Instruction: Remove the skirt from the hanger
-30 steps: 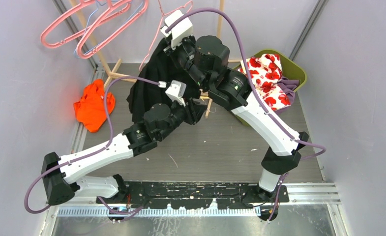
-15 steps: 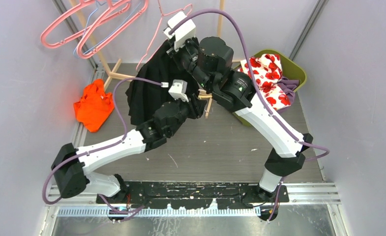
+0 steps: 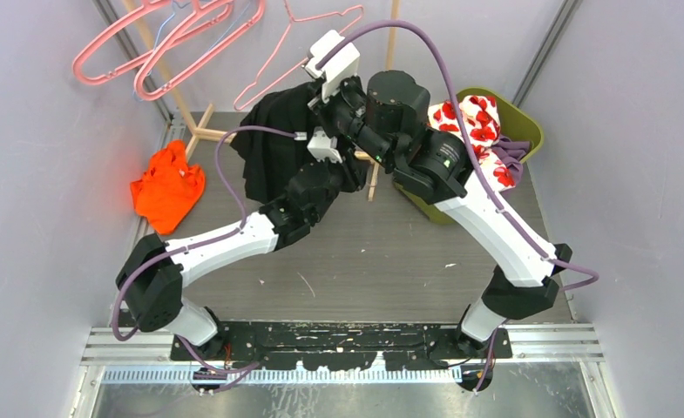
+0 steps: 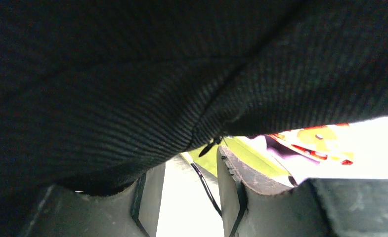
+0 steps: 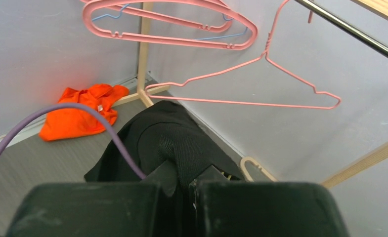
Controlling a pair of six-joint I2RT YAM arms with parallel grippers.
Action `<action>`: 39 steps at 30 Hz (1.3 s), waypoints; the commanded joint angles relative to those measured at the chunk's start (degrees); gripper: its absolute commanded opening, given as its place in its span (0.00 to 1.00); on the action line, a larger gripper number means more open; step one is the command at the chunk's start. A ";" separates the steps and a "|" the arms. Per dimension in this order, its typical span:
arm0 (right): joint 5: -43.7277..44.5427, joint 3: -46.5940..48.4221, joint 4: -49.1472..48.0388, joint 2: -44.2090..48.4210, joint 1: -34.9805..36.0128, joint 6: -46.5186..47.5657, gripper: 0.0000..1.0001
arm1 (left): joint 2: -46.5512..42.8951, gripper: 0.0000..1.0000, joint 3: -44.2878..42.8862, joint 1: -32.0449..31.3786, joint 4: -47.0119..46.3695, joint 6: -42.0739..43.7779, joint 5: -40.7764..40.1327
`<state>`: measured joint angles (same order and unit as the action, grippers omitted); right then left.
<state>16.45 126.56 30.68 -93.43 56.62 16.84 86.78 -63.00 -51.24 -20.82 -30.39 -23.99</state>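
Note:
The black skirt (image 3: 273, 152) hangs in a bunch from my right gripper (image 3: 325, 117), which is shut on a fold of it (image 5: 177, 138); the grip point (image 5: 187, 180) shows in the right wrist view. The thin pink wire hanger (image 5: 267, 54) hangs bare on the rail behind the skirt, apart from it, and shows at the top of the top view (image 3: 321, 16). My left gripper (image 4: 189, 173) is under the skirt (image 4: 132, 74), its jaws apart with floor showing between them. The cloth lies over its left finger (image 4: 150, 192).
An orange garment (image 3: 168, 187) lies on the floor at the left. A green bin (image 3: 530, 131) with red-flowered cloth (image 3: 464, 122) stands at the right. Thicker pink hangers (image 3: 164, 43) hang at the top left. Wooden rack legs (image 3: 203, 132) stand at the back.
My right gripper still holds the skirt, apart from the pink wire hanger, which still hangs bare. My left arm has reached further in under the skirt.

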 commanded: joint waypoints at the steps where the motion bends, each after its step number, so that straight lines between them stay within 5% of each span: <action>1: -4.58 1.92 -7.27 6.71 1.58 -2.49 0.01 | -1.59 0.42 -2.65 1.45 -2.58 3.15 0.35; 3: -4.10 2.40 -7.74 6.40 1.56 -1.49 0.01 | -3.30 0.30 -1.92 1.47 -0.69 3.68 2.09; 5: -3.00 2.46 -8.52 5.91 1.54 -0.56 0.01 | -5.52 0.02 -0.74 1.49 1.83 3.19 3.74; 6: -2.21 2.38 -9.10 5.64 1.56 -0.17 0.01 | -6.77 0.00 0.14 1.50 2.68 2.58 4.49; 11: 5.21 2.51 -12.66 3.19 1.54 2.52 0.01 | -16.95 0.00 2.35 1.45 12.73 3.99 11.69; 18: 15.75 2.98 -19.55 -1.20 0.30 11.85 0.01 | -28.61 0.00 -0.86 1.49 41.30 12.39 29.98; 28: 23.80 8.86 -21.65 -7.09 -11.34 9.82 0.01 | -37.24 0.00 1.64 1.44 54.88 9.64 51.69; 39: 29.64 8.33 -27.38 -5.59 -14.17 15.26 0.01 | -48.57 0.00 -3.40 1.40 74.27 13.99 48.90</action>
<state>38.83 131.26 18.94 -103.53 45.08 25.96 40.42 -63.07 -48.99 36.38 -18.37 19.57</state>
